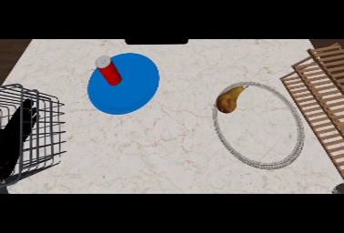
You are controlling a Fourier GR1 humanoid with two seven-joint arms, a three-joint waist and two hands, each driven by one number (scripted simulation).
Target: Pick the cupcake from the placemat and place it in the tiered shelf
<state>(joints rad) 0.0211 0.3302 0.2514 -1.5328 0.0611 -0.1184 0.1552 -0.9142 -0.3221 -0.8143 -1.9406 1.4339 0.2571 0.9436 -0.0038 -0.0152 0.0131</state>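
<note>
Left hand (17, 132) is parked open at the basket (47, 136), right hand (338, 188) is just a sliver (can't tell its state), so you'd bring it down over the brown pear-shaped thing (230, 101) on the placemat (259, 164) rim.

blue plate (128, 93): 1 | red can (109, 72): 1 | brown pear (230, 99): 1 | ring-edged placemat (293, 119): 1 | black wire basket (42, 132): 1 | wooden slatted shelf (321, 91): 1 | marble table (174, 150): 1 | black hand (15, 134): 1
</note>
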